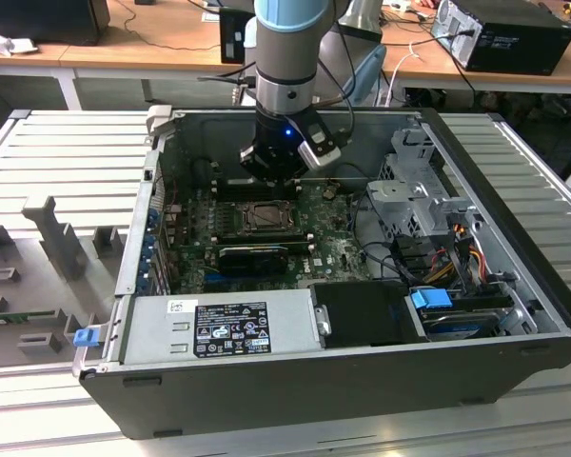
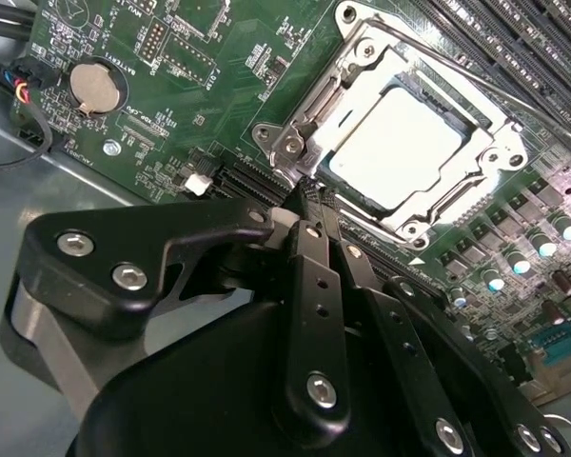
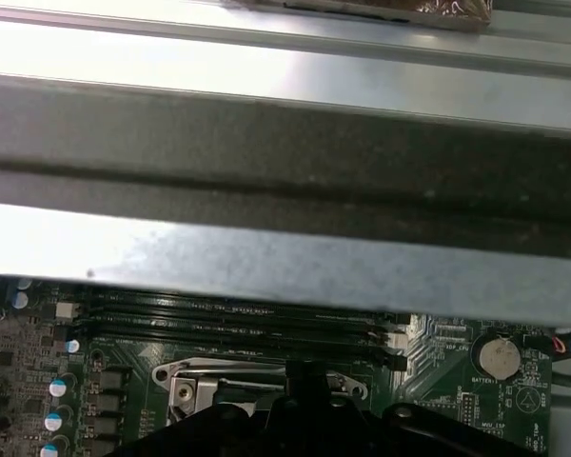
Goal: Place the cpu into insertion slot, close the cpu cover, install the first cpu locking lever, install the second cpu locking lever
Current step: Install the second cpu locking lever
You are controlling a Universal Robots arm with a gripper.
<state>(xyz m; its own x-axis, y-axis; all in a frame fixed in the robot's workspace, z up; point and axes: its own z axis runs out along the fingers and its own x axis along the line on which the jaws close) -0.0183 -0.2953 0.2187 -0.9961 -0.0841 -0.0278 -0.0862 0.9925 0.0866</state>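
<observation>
One gripper [image 2: 309, 190] hovers with its jaws pressed together, tips just beside a corner of the cpu cover [image 2: 476, 114]; the cover lies flat over the cpu [image 2: 409, 143]. Both sit in the insertion slot [image 1: 266, 217], mid-motherboard [image 2: 219, 86]; the coin battery [image 2: 95, 86] lies well apart.

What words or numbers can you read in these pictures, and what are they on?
Big label on the power supply: black and white print, too small to read.
Small white sticker beside it: too small to read.
White print on the board by the coin battery: "BATTERY".
So there is some text that can be quoted.
</observation>
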